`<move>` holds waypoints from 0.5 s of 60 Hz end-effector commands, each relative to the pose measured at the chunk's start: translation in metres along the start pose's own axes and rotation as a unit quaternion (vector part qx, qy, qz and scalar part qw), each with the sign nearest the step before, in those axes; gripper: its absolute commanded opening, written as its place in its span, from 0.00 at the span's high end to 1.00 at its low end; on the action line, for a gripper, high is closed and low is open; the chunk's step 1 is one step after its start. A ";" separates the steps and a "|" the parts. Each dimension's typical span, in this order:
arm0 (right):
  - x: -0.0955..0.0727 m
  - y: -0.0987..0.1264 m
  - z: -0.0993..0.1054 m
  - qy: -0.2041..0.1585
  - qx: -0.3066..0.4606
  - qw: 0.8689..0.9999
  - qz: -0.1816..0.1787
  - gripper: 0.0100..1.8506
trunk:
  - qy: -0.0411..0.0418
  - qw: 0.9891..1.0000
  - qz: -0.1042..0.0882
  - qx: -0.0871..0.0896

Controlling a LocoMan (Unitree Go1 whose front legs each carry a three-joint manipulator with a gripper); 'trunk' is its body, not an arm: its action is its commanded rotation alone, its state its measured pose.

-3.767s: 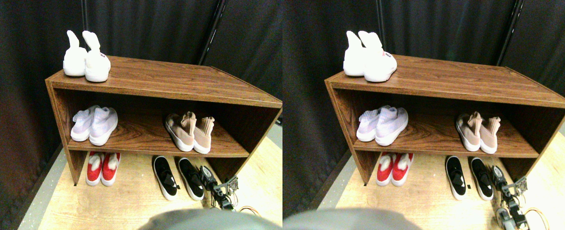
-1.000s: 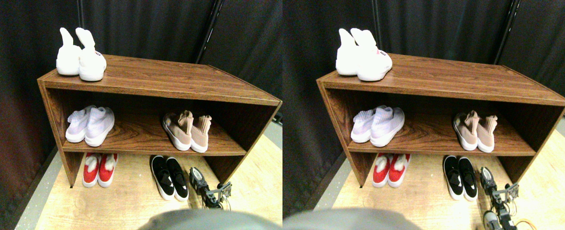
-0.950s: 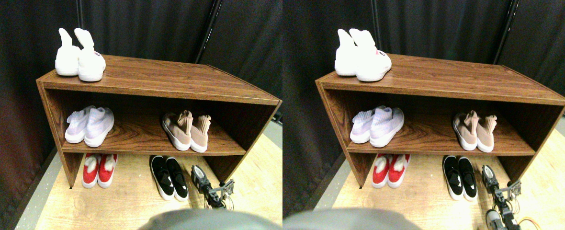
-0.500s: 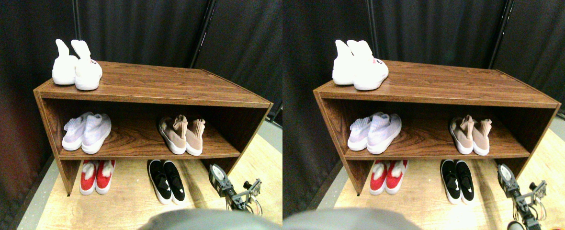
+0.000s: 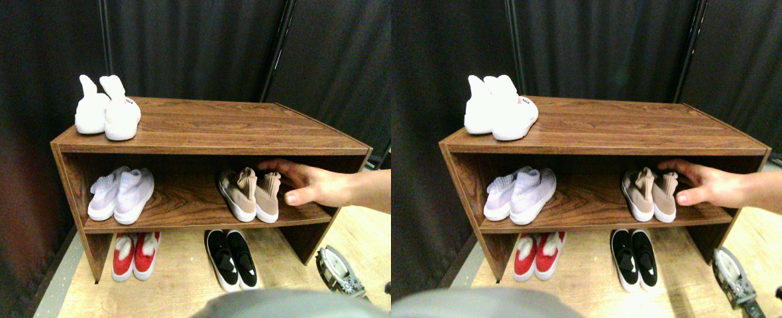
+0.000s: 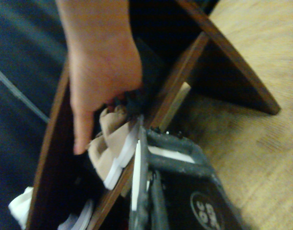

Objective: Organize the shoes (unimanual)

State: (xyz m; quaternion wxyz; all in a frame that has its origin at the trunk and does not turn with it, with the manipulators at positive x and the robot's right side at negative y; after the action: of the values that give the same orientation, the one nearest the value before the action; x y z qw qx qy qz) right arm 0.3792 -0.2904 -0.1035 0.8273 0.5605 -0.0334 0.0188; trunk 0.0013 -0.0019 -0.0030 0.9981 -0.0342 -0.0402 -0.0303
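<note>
A dark wood-grain shoe rack (image 5: 219, 129) with a flat top, one middle shelf and solid sides stands on a pale wood-plank floor (image 5: 179, 291) in front of black curtains (image 5: 199, 46).

Five pairs of small sneakers are arranged on it. A pair of white knit sock-shoes (image 5: 107, 114) with tall ankle cuffs sits at the left end of the top board. On the middle shelf, a pale-lavender knit pair (image 5: 120, 194) lies at the left, and a dusty-pink knit pair (image 5: 250, 193) with ribbed cuffs and thick white soles lies at the right. On the floor beneath the rack, a red pair (image 5: 132, 254) with white fuzzy lining sits at the left, and a smooth black slip-on pair (image 5: 232, 258) with white soles sits side by side near the middle.

A person's hand (image 5: 311, 185) reaches in from the right, over the right end of the middle shelf, its fingertips at the cuff of the dusty-pink pair. In the wrist view the hand (image 6: 100, 76) grips the pink knit fabric from above.

The robot's right gripper (image 5: 338, 273) hangs low near the floor, just beside the rack's right side panel and clear of every shoe. Whether its fingers are apart or together cannot be told; only a dark grey metal frame shows.
</note>
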 end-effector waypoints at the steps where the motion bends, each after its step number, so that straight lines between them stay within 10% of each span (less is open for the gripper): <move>1: -0.008 0.023 0.002 0.018 -0.013 0.998 0.051 0.97 | -0.015 1.000 -0.001 0.000; 30: -0.024 0.060 -0.007 0.047 -0.001 0.992 0.114 0.97 | -0.032 0.999 -0.003 0.013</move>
State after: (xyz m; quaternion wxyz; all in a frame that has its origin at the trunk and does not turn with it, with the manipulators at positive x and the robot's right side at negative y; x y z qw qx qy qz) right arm 0.3530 -0.2669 -0.0644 0.8246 0.5539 -0.0376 0.1091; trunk 0.0015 -0.0004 -0.0029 0.9970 -0.0227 -0.0667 -0.0310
